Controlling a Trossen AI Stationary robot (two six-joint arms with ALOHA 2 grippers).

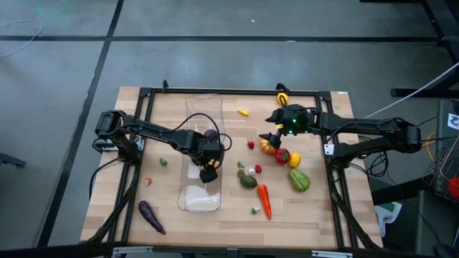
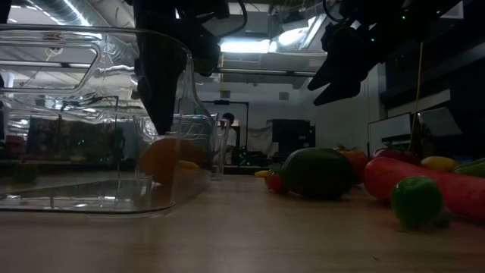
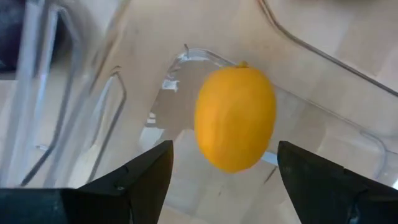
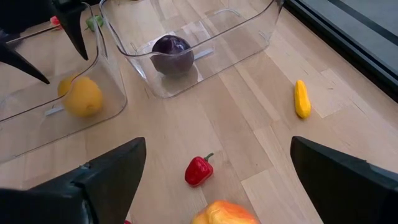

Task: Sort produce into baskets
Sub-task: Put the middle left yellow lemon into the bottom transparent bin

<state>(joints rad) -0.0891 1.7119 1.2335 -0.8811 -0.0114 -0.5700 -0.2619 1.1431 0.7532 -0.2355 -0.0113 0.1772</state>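
The round yellow toy lemon (image 3: pixel 236 118) lies on the floor of the clear, see-through plastic rectangular basket (image 1: pixel 188 198) on the wooden table (image 1: pixel 315 215), free of my left gripper (image 3: pixel 224 171), whose dark fingers (image 3: pixel 146 174) stand spread apart above it, holding nothing. In the right wrist view the lemon rests in one clear basket, and a dark purple round fruit (image 4: pixel 172 52) sits in a second clear basket (image 4: pixel 249 31) just beside the first. My right gripper (image 1: pixel 270 137) hangs over the loose produce, its jaws wide and empty. Below it lie a small red pepper (image 4: pixel 199 170) and an orange pepper (image 4: pixel 224 213); a small yellow piece (image 4: pixel 301 99) lies apart. Farther off on the table lie an orange carrot (image 1: pixel 265 201), a green avocado (image 1: pixel 248 181) and a long purple aubergine (image 1: pixel 151 216).
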